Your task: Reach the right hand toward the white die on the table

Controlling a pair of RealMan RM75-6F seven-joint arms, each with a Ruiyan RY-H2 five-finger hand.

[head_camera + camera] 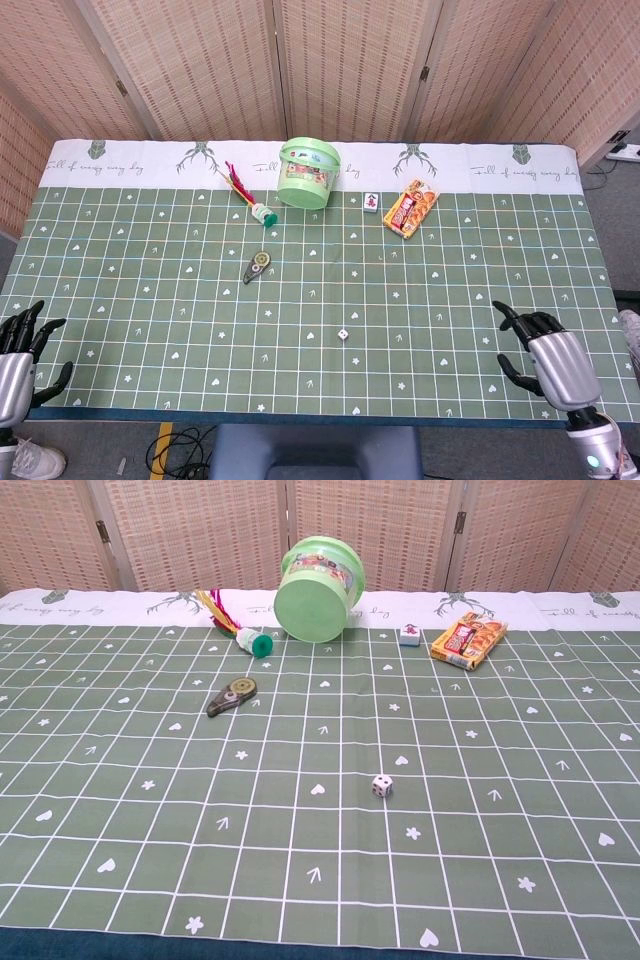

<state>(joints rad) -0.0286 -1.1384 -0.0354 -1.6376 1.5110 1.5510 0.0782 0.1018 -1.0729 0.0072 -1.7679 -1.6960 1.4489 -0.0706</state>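
Right hand (548,362) is hovering over the near right part of the table (500,250), fingers spread wide, holding nothing, well apart from the die (342,335). Die is sitting on the green grid cloth near the front-center, dots showing in the chest view. Left hand (18,352) is hanging at the near left edge, fingers apart, empty. Neither hand is showing in the chest view. Along the far side: green bucket (308,173), feather toy (248,195), small tile (372,201), snack pack (410,208); correction tape (256,266) is lying closer in, left of center.
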